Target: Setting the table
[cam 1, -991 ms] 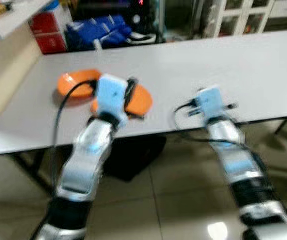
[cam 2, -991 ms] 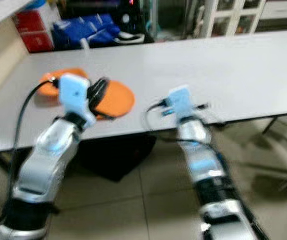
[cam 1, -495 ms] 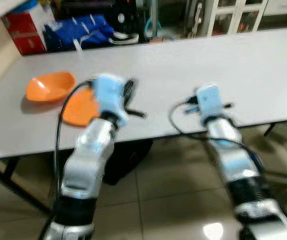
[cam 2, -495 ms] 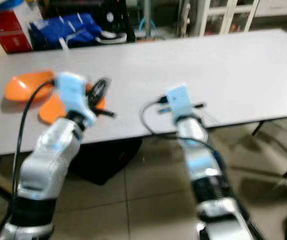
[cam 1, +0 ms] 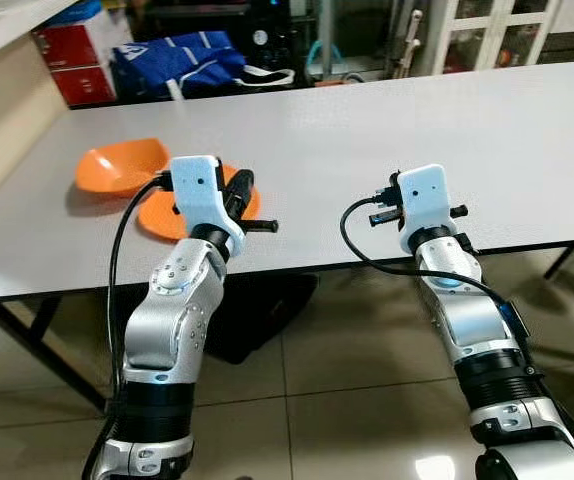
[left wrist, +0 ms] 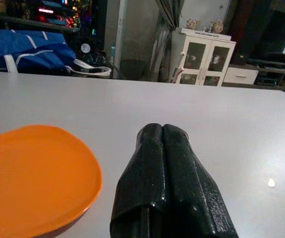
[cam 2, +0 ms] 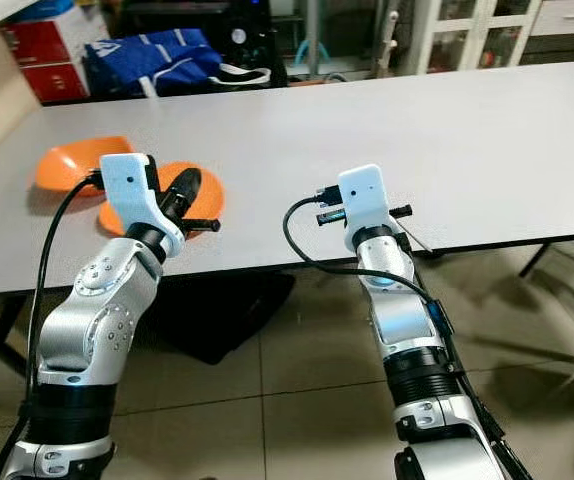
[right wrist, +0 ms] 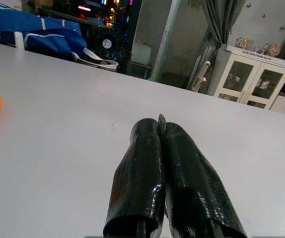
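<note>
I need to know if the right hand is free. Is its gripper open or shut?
Shut. The right gripper has its two black fingers pressed together, with thin metal tines poking out at the tips; what it holds cannot be told.

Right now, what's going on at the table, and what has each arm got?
Both arms are held out over the near edge of the grey table. The left gripper is shut with nothing in it, just above the table beside the flat orange plate. An orange bowl sits just beyond the plate. The right gripper is shut on what looks like a fork, its tines just poking out, over bare tabletop.
</note>
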Available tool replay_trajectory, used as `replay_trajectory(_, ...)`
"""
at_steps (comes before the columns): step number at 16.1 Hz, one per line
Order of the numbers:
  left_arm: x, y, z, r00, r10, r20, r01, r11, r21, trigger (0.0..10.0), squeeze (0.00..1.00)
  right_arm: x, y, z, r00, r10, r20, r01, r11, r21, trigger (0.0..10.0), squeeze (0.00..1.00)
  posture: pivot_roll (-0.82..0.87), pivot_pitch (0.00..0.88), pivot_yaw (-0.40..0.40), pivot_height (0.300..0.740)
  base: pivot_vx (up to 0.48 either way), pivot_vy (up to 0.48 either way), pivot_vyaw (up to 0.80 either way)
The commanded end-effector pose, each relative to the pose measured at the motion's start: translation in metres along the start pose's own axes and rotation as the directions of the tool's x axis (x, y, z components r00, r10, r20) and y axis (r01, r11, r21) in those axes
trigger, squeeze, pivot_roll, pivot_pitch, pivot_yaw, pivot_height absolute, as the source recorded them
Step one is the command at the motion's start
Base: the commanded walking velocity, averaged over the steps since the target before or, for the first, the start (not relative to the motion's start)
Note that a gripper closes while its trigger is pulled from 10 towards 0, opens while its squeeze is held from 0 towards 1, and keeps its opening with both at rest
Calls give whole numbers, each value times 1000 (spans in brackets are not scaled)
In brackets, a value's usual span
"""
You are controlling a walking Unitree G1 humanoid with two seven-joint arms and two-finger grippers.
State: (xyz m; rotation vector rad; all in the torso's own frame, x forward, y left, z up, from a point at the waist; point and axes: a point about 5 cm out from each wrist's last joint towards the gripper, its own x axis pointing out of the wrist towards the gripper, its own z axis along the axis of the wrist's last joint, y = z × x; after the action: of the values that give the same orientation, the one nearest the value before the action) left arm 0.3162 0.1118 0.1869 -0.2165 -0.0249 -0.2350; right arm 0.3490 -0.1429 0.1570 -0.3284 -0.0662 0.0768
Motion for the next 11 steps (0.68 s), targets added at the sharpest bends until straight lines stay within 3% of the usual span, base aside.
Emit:
replay_trajectory(1, 1, 0, 8, 1000, 0, 24, 0, 1000, 15, 10000, 0, 2, -1, 6, 1000, 2, 19, -2, 1000, 2, 10000, 0, -197, 8, 96, 740, 0, 0, 0)
replay_trajectory(3, 1, -1, 8, 1000, -6, 21, 6, 1000, 17, 10000, 0, 2, -1, 6, 1000, 5, 22, -5, 1000, -4, 10000, 0, -194, 7, 92, 740, 0, 0, 0)
replay_trajectory(11, -1, -1, 8, 1000, -17, 21, 17, 1000, 26, 10000, 0, 2, 2, 5, 1000, 20, 23, -19, 1000, -11, 10000, 0, -191, 0, 89, 740, 0, 480, 0)
